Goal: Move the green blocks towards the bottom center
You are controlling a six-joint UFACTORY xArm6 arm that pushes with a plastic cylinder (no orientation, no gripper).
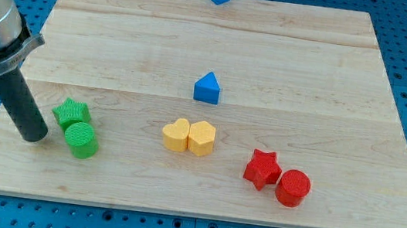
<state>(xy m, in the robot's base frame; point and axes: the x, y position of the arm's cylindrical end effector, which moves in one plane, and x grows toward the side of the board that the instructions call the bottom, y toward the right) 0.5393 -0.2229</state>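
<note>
Green is the pair to shift: the green star (71,112) and the green cylinder (80,139) sit touching, near the tabletop (288,62) edge at the view's left. My tip (32,137) rests just left of the cylinder, seemingly not touching. There is no pincer, only a rod. An off-centre push could split the pair. Right of the cylinder lies open wood before the yellow blocks (189,136); the bottom edge is near.
</note>
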